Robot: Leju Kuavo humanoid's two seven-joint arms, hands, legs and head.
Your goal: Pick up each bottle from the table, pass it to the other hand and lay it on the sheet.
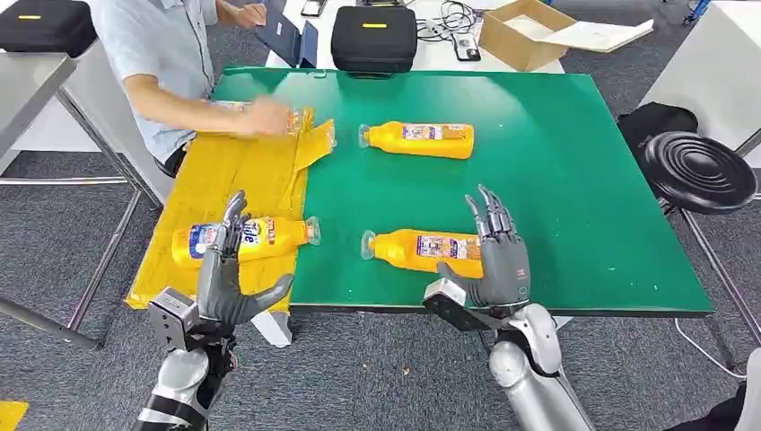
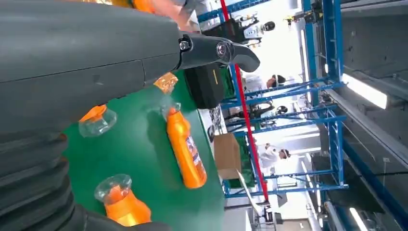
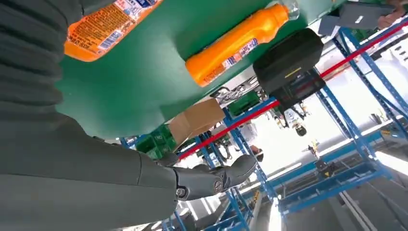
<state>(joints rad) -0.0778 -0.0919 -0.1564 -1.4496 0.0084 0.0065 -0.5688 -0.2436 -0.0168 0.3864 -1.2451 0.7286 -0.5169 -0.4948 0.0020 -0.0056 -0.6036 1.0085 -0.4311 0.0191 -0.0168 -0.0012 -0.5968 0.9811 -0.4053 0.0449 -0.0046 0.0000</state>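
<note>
Two robot hands hover at the near edge of a green desk (image 1: 556,180), each holding nothing; the left hand (image 1: 229,269), fingers spread, stands over the bottle on the sheet (image 1: 242,241), which lies on its side with its cap toward the green surface, apparently just laid where the task wants it; the right hand (image 1: 494,256), fingers straight and apart, is raised beside the near bottle (image 1: 422,251), which rests on the green and looks to be the next pick; a far bottle (image 1: 417,139) lies farther back, also waiting; the yellow sheet (image 1: 224,171) drapes over the desk's left side; a seated person's hand (image 1: 267,117) reaches onto the sheet's far end, blurred, seemingly handling something there.
</note>
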